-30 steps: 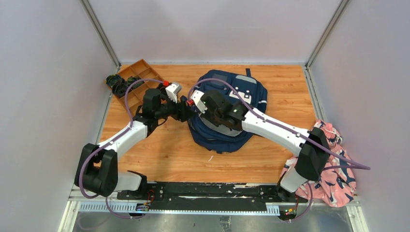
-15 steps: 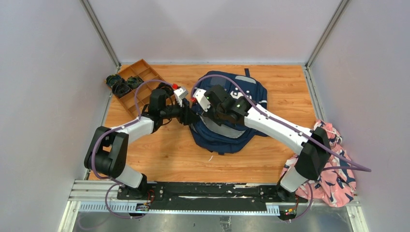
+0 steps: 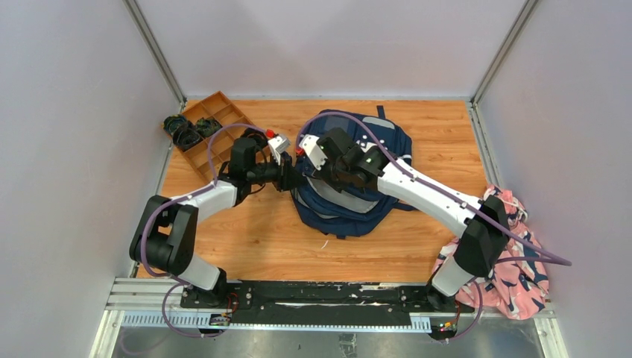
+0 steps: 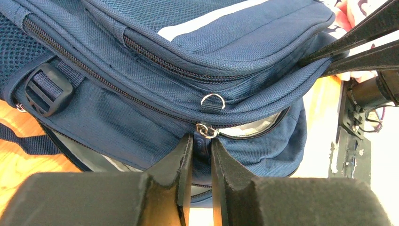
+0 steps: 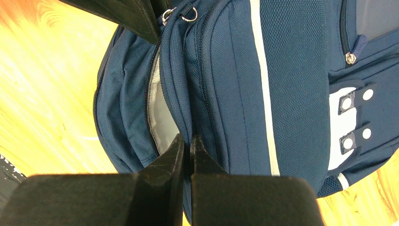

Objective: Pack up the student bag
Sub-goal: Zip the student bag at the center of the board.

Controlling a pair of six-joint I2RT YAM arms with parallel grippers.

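Note:
The navy student bag (image 3: 387,138) lies flat at the middle back of the table. My left gripper (image 3: 289,177) is at its left edge. In the left wrist view it (image 4: 201,146) is shut on the dark zipper pull (image 4: 203,142) of the main compartment. The zip is partly open and grey lining (image 4: 256,125) shows. My right gripper (image 3: 324,175) is over the bag's left part. In the right wrist view it (image 5: 187,141) is shut on the bag's fabric edge (image 5: 181,94) beside the open zip. The left fingers (image 5: 127,14) show at the top there.
A wooden compartment tray (image 3: 216,112) holding dark items (image 3: 182,128) stands at the back left. A pink-and-navy cloth bundle (image 3: 522,276) lies at the right front, beside the right arm's base. Grey walls close in the table on three sides.
My left gripper has moved right to the bag's left edge and its arm has swung inward. The right gripper has hardly moved. Little has moved in the last half second.

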